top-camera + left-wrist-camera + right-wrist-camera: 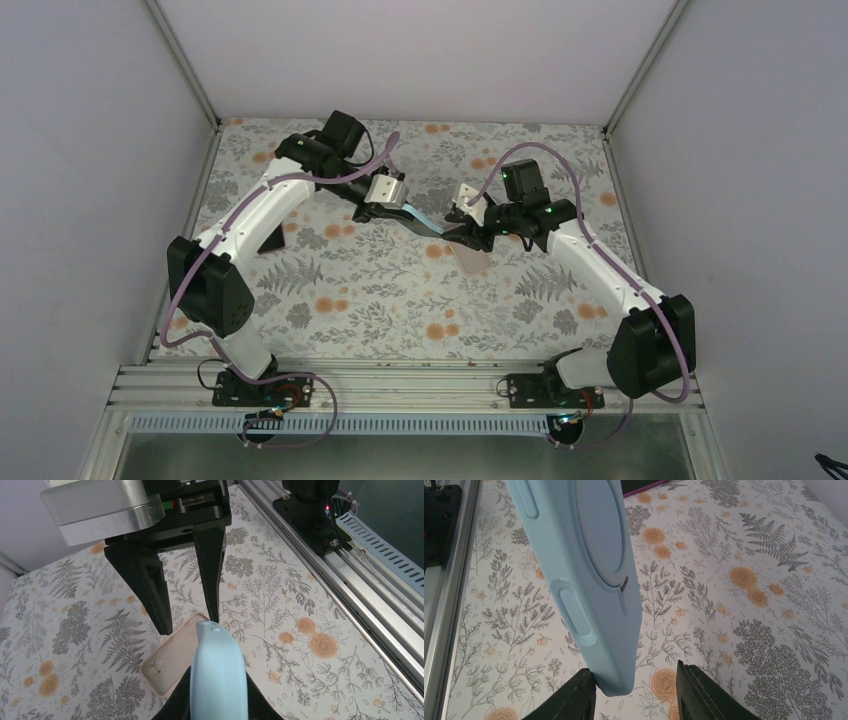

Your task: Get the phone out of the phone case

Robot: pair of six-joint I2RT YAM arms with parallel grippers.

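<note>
Holds the blue phone case [220,675] tight in the left gripper [402,208], up off the flowery tabletop [330,300], a bit past the middle toward the far edge. Has the right gripper [636,690] spread apart around the case's other end, one finger touching it. Shows a pink case [172,662] lying flat on the tabletop just below.

The phone case [423,218] is being held above the middle of the table [75,630], gripped at its left end by the left pincer [217,707], while its right end is being straddled by the right pincer [190,624]. A spare case [170,660] is lying on the table beneath that end.
</note>
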